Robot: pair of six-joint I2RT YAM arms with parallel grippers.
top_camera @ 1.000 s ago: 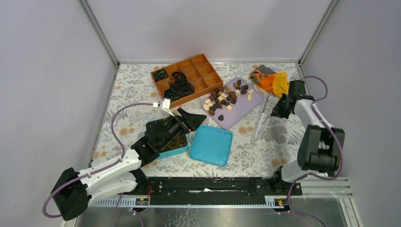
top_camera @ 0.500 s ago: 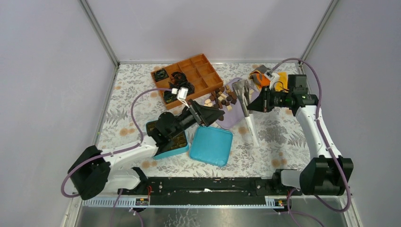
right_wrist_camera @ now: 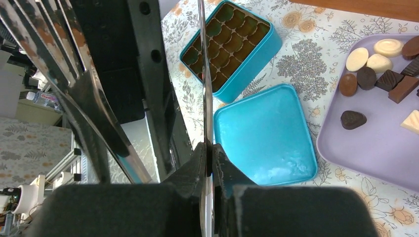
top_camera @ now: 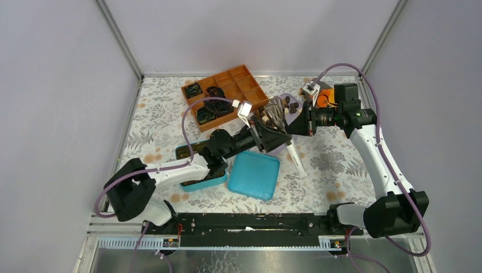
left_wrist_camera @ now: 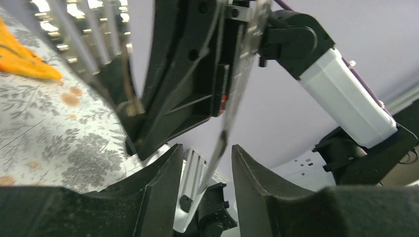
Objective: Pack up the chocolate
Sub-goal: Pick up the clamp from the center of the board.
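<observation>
**Q:** What did the right fingers (right_wrist_camera: 195, 165) hold, and why was it held that way?

**A:** They were pressed together on one thin arm of the metal tongs (right_wrist_camera: 205, 74), which showed edge-on in the right wrist view. The tool was held above the surface (right_wrist_camera: 301, 54), between the two arms. This was probably because such small pieces are lifted more safely with a tool than with bare fingers.

**Q:** And the left fingers (left_wrist_camera: 163, 177)?

**A:** They stood apart, one on each side of a tong arm, with a gap showing on both sides. No grip was evident. They were judged to be placed to take the tool over or to steady it, but which of the two could not be told.

**Q:** Where was the chocolate (right_wrist_camera: 375, 64)?

**A:** It lay loose on the purple tray (right_wrist_camera: 375, 153) as dark, mid-brown and cream pieces. The tray sat just beside the teal lid (right_wrist_camera: 262, 133).

**Q:** Why was the lid off?

**A:** It lay beside the teal tin (right_wrist_camera: 249, 71) so that the tin's moulded pockets were open to reach. Those pockets appeared empty, so packing was judged to be barely begun.

**Q:** What was the main risk?

**A:** The tongs could twist or slip while both sets of fingers met on the same thin metal.
</observation>
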